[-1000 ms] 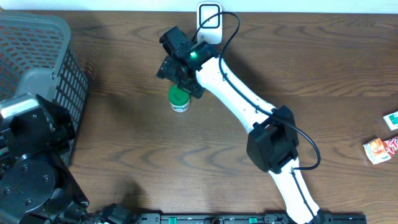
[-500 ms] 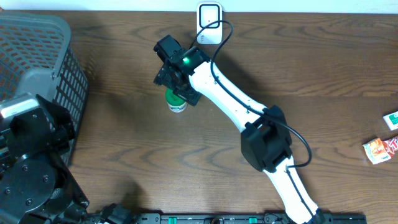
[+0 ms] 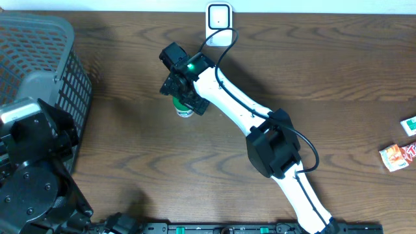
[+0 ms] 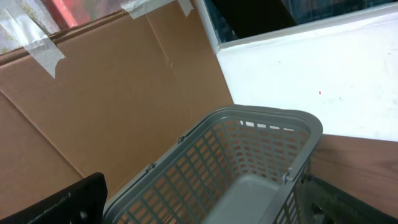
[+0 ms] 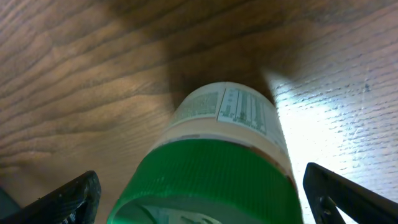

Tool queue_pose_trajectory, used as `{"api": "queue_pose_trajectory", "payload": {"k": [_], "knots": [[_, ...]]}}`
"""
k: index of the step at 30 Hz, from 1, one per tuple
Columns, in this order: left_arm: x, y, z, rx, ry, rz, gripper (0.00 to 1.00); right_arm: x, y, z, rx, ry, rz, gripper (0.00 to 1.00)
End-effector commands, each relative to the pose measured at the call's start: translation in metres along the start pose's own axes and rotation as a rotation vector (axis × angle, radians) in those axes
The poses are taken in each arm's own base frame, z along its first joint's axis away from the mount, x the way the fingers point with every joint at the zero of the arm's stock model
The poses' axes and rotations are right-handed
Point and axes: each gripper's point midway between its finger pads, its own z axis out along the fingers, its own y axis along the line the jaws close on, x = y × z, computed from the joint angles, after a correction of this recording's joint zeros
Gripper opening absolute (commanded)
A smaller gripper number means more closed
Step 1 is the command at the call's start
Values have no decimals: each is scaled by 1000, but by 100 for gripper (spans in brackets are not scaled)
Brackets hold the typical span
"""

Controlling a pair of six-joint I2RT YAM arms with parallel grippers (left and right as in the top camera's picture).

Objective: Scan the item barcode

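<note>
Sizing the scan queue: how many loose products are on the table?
3. A green-capped bottle at the right gripper; an orange packet and a small green-white box, apart, at the right edge of the table. The basket is only partly visible, so more may be hidden.

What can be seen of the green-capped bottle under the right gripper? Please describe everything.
The bottle is a small round container, plastic by its look, with a cream-white body and a wide green screw cap that is smooth on its side. A label with fine printed panels wraps the body; no barcode shows. It stands upright on the wooden table. The right gripper is open above it, with a finger on each side of the cap, neither touching it.
</note>
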Motion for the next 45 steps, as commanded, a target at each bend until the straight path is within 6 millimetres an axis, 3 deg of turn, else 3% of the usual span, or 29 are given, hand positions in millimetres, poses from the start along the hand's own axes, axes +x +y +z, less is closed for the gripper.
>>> {"api": "queue_pose_trajectory", "payload": {"k": [1,10,18,23,26,35,40,45], "knots": [[0,4,-1,-13,0,-17,98,4,-2,9,17,8,8,99],[0,4,-1,-13,0,-17,98,9,-9,28,45,53,-4,96],[0,4,-1,-13,0,-17,98,5,-11,28,47,49,-44,67],[0,4,-1,-13,0,-17,98,2,-22,27,79,61,-103,64],[0,4,-1,-13,0,-17,98,-2,-30,26,104,65,-217,55],[0,4,-1,-13,1,-16,98,-29,-70,14,240,86,-567,53],[1,4,-1,-13,1,-14,98,-50,-106,-2,362,145,-773,50],[1,4,-1,-13,1,-14,98,-78,-142,-22,590,118,-920,62]]}}
